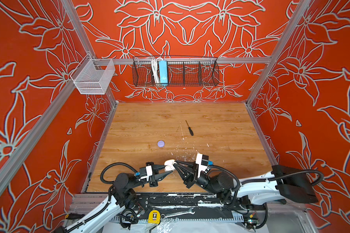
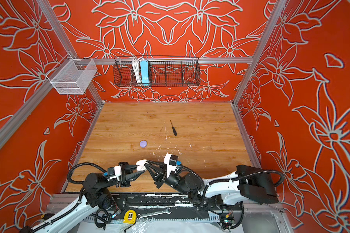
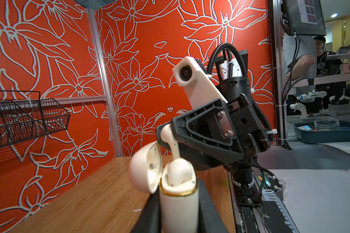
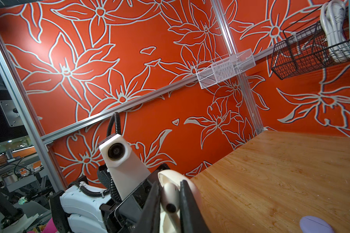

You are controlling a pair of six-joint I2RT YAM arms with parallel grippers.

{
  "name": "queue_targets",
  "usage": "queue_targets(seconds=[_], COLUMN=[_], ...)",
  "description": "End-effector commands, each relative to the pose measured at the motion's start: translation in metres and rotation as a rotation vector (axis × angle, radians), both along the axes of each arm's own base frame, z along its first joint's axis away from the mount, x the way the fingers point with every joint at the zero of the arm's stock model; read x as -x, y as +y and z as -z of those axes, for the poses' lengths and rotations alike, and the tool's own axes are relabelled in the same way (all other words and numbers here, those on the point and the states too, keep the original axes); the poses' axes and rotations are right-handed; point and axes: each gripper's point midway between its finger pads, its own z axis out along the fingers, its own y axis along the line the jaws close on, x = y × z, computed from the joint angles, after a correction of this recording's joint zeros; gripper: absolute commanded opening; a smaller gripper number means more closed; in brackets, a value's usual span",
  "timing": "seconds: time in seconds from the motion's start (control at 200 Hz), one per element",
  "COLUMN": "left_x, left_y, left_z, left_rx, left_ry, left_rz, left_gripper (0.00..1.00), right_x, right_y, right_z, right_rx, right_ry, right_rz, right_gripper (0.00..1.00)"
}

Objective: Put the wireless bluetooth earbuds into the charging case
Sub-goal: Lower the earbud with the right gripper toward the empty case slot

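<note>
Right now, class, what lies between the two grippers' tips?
The open cream charging case, clamped by the left gripper, and a cream earbud pinched by the right gripper; the left wrist view shows it best.

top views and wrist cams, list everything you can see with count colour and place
cream case: 1, cream, lid open, clamped in the left gripper
seated earbud: 1, cream, in the cream case
held earbud: 1, cream, in the right gripper, stem at the case's opening
lavender case: 1, closed, on the table
screwdriver: 1, black, mid table
wire basket: 1, black, back wall
cable: 1, white, in the wire basket
power strip: 1, blue, beside the cable
mesh basket: 1, white, left rail
tape measure: 1, yellow, front ledge
wrench: 1, silver, beside the tape measure
left gripper: shut on cream case
right gripper: shut on held earbud
</note>
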Motion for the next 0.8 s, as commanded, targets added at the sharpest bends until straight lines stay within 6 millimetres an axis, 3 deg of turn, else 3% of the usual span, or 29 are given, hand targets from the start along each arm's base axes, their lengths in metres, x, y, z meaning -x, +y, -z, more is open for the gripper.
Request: queue_targets(seconds=[0.0, 0.27, 0.586, 0.796], left_x=[0.007, 0.009, 0.012, 0.011], left_y=[0.002, 0.003, 0.007, 0.009], left_z=[-0.007, -0.009, -0.011, -0.011], left_rx=[0.030, 0.036, 0.062, 0.071], left_ry=[-0.032, -0.038, -0.061, -0.068], left_rz=[0.017, 0.019, 0.009, -0.007], left_gripper=[0.00, 0.00, 0.00, 0.00], right_x=[-0.006, -0.008, -0.030, -0.035], right_y=[0.000, 0.008, -0.014, -0.014], right_z=[-0.008, -0.008, 0.016, 0.028], right_rx=[-0.029, -0.032, -0.026, -0.012], right_ry=[0.011, 0.029, 0.136, 0.175], right_rz=[0.038, 0.038, 0.166, 0.188], right_gripper=[0.06, 0.03, 0.02, 0.02])
